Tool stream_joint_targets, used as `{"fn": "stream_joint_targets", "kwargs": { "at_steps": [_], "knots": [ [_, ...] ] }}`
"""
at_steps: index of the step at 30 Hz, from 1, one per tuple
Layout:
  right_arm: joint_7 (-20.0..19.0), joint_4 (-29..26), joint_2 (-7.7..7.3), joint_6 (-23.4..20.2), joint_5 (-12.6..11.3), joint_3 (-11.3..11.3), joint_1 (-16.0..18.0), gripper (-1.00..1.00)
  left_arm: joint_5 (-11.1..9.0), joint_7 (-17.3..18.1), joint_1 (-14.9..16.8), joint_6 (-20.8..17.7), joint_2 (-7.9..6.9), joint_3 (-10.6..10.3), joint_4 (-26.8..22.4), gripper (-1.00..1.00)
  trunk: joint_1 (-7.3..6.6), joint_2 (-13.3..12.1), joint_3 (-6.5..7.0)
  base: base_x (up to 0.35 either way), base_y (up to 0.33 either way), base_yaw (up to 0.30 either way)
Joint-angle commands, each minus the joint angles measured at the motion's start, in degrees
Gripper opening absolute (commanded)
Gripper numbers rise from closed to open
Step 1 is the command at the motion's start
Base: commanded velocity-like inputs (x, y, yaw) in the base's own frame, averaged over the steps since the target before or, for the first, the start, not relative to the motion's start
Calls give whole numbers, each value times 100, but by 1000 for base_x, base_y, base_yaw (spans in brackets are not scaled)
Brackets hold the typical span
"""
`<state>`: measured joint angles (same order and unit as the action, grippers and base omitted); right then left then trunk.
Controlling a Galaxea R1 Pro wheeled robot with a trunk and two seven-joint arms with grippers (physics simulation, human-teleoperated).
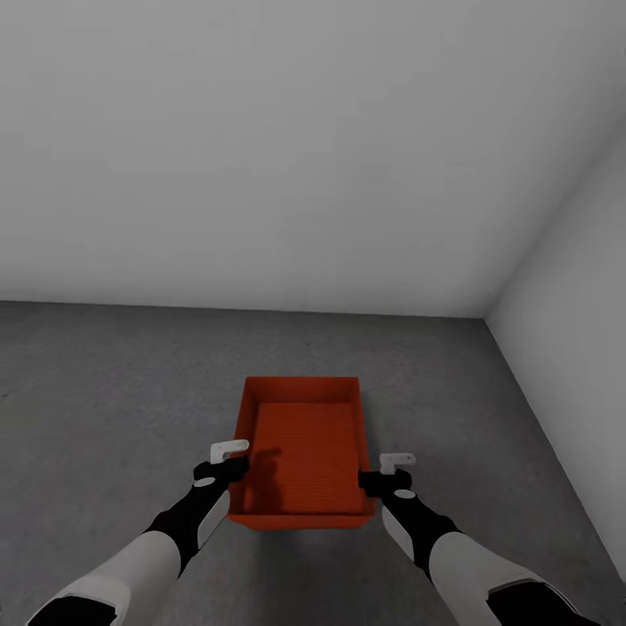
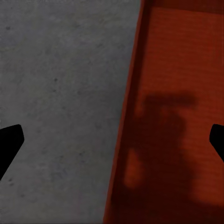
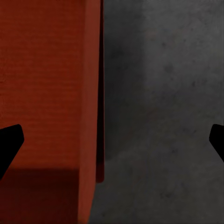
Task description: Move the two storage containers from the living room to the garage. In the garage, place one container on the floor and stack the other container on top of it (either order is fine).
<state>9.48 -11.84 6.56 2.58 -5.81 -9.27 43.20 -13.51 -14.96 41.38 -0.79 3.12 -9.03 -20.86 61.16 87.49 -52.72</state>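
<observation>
Dark grey speckled concrete, the floor (image 1: 104, 391), spreads under everything, meeting plain white walls (image 1: 304, 130) ahead and a second white wall at the far right, with a corner between them.

The left hand (image 1: 228, 459) sits at the left of the scene, its black wrist and white forearm reaching in from below. Its black fingers (image 1: 230, 448) hover at the left long wall of the storage container (image 1: 304, 443). In the left wrist view the two dark fingertips (image 2: 10, 144) stand wide apart, one over bare concrete and the other over the orange-red inside of the bin, so the bin's wall (image 2: 126, 140) runs between them with no contact visible; the hand is spread and grips nothing. A shadow of the hand falls on the bin's bottom.

Between the two hands lies the orange-red rectangular bin, open side up, flat bottom on the concrete, its near short wall closest to the robot and its far short wall toward the white wall ahead.

The right hand (image 1: 393, 469) hovers at the bin's right long wall, near its closer corner. In the right wrist view its fingertips (image 3: 10, 144) are likewise wide apart, one over the bin's interior, the other over concrete, straddling the wall (image 3: 91, 116) without touching it. Whether the bin's rim reaches up between the fingers cannot be told.
</observation>
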Motion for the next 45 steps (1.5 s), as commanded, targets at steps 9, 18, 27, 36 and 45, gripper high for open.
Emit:
{"fn": "stream_joint_targets", "kwargs": {
  "at_steps": [9, 18, 27, 36, 45],
  "knots": [
    [28, 0, 5, 23, -42, -49, 4, 100, -56, -42, 2, -8, -4, -47, -6, 100, -199, -361, 159, 0, 0, 0],
    [28, 6, 12, 23, -35, -49, 4, 100, -56, -42, 2, -13, -9, -47, 2, 100, -396, -722, 320, 0, 0, 0],
    [30, 12, 11, 31, -46, -49, 4, 100, -56, -42, 2, -14, -13, -49, 3, 100, -594, -1083, 482, 0, 0, 0],
    [30, 15, 4, 31, -52, -49, 4, 100, -56, -42, 2, -9, -13, -47, 3, 100, -792, -1444, 643, 0, 0, 0],
    [33, 18, 3, 32, -54, -49, 4, 100, -56, -42, 2, -9, -13, -48, 3, 100, -989, -1805, 805, 0, 0, 0]
  ]
}}
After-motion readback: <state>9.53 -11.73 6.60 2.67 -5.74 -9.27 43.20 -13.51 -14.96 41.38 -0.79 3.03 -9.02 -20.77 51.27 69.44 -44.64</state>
